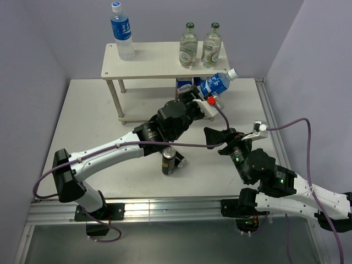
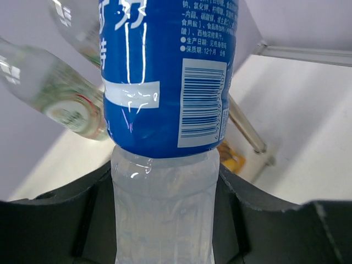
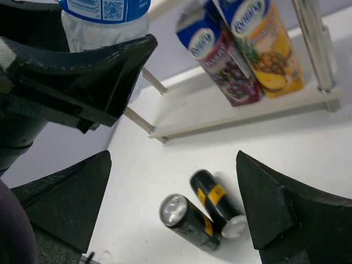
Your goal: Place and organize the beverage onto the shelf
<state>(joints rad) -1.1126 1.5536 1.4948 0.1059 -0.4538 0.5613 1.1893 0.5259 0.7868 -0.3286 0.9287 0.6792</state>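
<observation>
My left gripper [image 1: 202, 103] is shut on a blue-labelled water bottle [image 1: 216, 83], held tilted in the air just in front of the shelf's [image 1: 159, 66] right end. In the left wrist view the bottle [image 2: 165, 82] fills the frame between the black fingers [image 2: 91, 220]. A second water bottle [image 1: 121, 34] stands on the top board at the left. Two glass bottles with green caps [image 1: 188, 47] [image 1: 212, 45] stand at the right. Two dark cans lie on the table, one upright [image 1: 168, 161], one on its side [image 1: 180, 161]. My right gripper [image 1: 220, 137] is open and empty, with the cans [image 3: 190, 220] below it.
Two juice cartons [image 3: 220, 55] [image 3: 264, 44] stand on the shelf's lower board [image 3: 247, 115], behind the held bottle. A thin shelf leg [image 3: 313, 44] stands beside them. Grey walls close the table on the left, back and right. Purple cables trail from both arms.
</observation>
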